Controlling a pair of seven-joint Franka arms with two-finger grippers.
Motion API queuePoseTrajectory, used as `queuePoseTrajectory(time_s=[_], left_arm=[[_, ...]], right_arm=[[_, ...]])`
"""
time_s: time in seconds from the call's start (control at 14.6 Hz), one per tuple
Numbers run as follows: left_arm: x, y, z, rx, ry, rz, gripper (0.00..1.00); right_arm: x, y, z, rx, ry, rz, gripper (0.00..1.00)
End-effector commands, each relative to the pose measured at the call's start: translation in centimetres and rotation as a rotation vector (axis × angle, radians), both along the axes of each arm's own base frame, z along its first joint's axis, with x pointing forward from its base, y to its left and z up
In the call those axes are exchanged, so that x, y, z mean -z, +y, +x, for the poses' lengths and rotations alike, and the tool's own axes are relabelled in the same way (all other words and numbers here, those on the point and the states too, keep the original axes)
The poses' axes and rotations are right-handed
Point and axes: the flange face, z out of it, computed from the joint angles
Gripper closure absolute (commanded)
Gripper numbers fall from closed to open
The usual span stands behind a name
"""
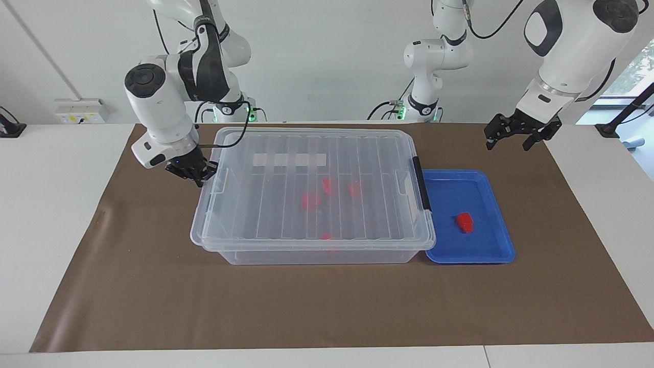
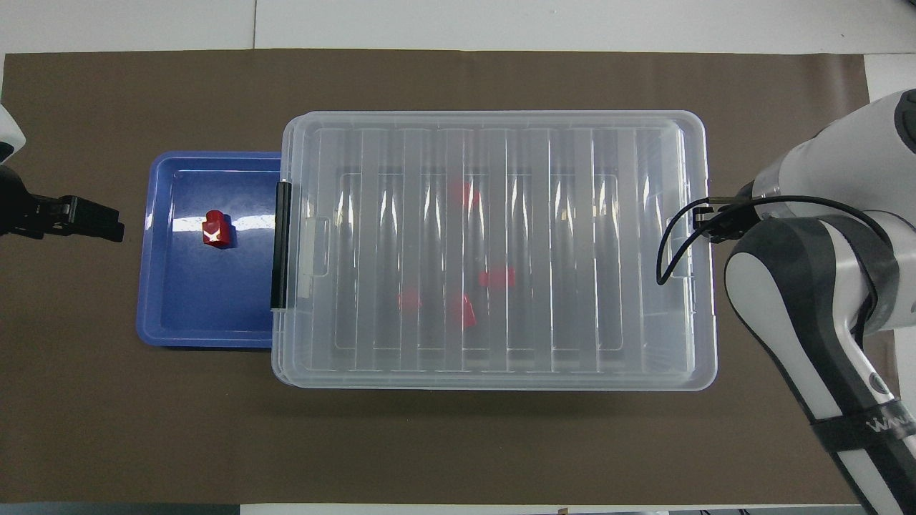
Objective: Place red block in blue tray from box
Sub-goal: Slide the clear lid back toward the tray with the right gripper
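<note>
The box [image 1: 311, 168] is a clear bin with its ribbed lid on; it also shows in the overhead view [image 2: 494, 143]. Several red blocks [image 1: 310, 200] lie inside under the lid [image 2: 464, 311]. One red block [image 1: 464, 222] lies in the blue tray [image 1: 490, 255], which sits against the box's black-latch end [image 2: 217, 229]. My right gripper [image 1: 200, 178] is at the lid's edge on the box's end toward the right arm [image 2: 705, 218]. My left gripper [image 1: 511, 143] is open and empty, raised over the mat beside the tray [image 2: 111, 225].
A brown mat [image 1: 327, 306] covers the table under the box and the tray. The black latch handle [image 1: 421, 184] runs along the box's end next to the tray. A white strip of reflected light is on the lid.
</note>
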Motion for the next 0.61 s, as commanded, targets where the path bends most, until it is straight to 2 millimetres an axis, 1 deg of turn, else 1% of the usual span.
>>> queuePoseTrajectory(time_s=[0.0, 0.2, 0.41, 0.48, 0.55], left_arm=[[-0.1, 0.3, -0.5, 0.006, -0.014, 0.019, 0.0], [-0.1, 0.4, -0.5, 0.003, -0.012, 0.019, 0.0], [-0.1, 0.4, -0.5, 0.003, -0.012, 0.019, 0.0], [-0.1, 0.4, -0.5, 0.003, -0.012, 0.019, 0.0], [-0.1, 0.4, -0.5, 0.003, -0.012, 0.019, 0.0]], right_arm=[[-0.1, 0.8, -0.6, 0.012, -0.015, 0.01, 1.0], [-0.1, 1.1, -0.7, 0.023, -0.017, 0.01, 1.0], [-0.4, 0.6, -0.4, 0.022, -0.017, 0.01, 1.0], [-0.8, 0.5, -0.3, 0.024, -0.014, 0.009, 1.0], [-1.8, 0.2, 0.0, 0.026, -0.005, 0.008, 1.0]])
